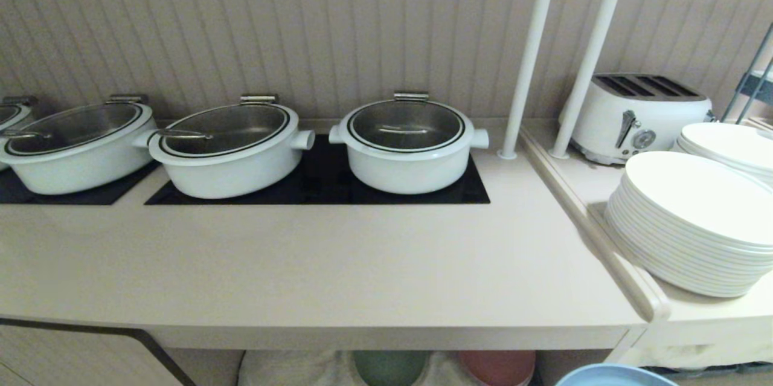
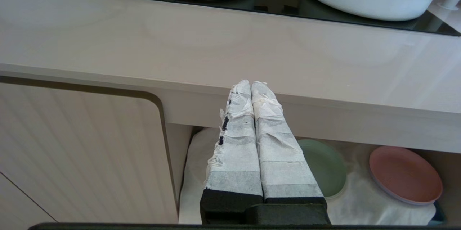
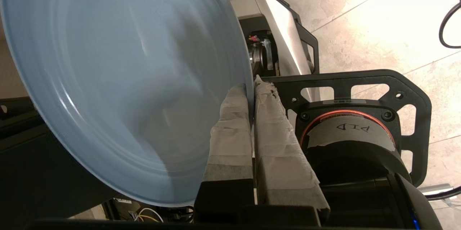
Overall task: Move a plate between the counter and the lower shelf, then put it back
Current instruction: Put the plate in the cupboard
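Right gripper (image 3: 251, 93), fingers clamped on the plate (image 3: 122, 79) rim; left gripper (image 2: 251, 88) fingers together, idle; best carried level, clearing the counter (image 1: 314, 265) edge.

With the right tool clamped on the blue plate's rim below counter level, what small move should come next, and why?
Probably lift the plate above the counter edge. The right tool pinches its rim, and in the head view only its edge shows, below and right of the worktop front. The green and pink plates sit in the niche.
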Tool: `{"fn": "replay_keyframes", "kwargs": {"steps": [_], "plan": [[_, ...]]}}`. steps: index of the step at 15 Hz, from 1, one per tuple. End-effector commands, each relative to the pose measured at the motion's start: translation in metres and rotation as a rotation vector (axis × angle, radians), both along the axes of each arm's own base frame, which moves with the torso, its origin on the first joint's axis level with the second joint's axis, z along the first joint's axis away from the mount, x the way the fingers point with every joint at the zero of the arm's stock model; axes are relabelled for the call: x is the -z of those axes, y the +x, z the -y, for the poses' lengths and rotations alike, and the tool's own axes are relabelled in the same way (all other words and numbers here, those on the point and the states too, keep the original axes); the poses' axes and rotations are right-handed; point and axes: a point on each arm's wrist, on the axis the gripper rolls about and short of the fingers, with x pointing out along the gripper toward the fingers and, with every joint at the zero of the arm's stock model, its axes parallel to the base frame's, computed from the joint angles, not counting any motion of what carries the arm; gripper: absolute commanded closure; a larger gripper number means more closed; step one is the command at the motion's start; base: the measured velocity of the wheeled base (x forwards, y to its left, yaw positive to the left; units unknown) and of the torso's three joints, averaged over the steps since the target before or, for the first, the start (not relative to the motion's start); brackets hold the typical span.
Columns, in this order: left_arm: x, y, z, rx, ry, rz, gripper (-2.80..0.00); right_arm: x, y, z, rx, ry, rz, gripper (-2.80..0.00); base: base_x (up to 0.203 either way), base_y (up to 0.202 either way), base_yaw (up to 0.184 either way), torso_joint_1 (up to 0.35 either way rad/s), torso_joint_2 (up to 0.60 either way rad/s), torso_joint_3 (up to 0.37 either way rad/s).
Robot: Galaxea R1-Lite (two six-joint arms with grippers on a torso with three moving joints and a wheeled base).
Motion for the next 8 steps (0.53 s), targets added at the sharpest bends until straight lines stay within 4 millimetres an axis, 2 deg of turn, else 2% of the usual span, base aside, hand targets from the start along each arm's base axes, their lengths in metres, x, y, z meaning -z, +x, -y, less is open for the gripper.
{"fn": "replay_keyframes", "kwargs": {"steps": [1, 8], "plan": [[-0.0002, -0.0001, 0.0, -0.001, 0.0, 0.001, 0.0, 0.0005, -0.0005, -0.0001, -0.003, 0.001, -0.007, 0.0, 0.0, 0.0, 0.0, -0.106, 0.23, 0.119], [0.0, 0.0, 0.0, -0.001, -0.001, 0.001, 0.0, -0.0005, -0.0006, -0.0006, 0.005, 0.01, -0.011, 0.0, 0.0, 0.0, 0.0, -0.154, 0.31, 0.153]]}}
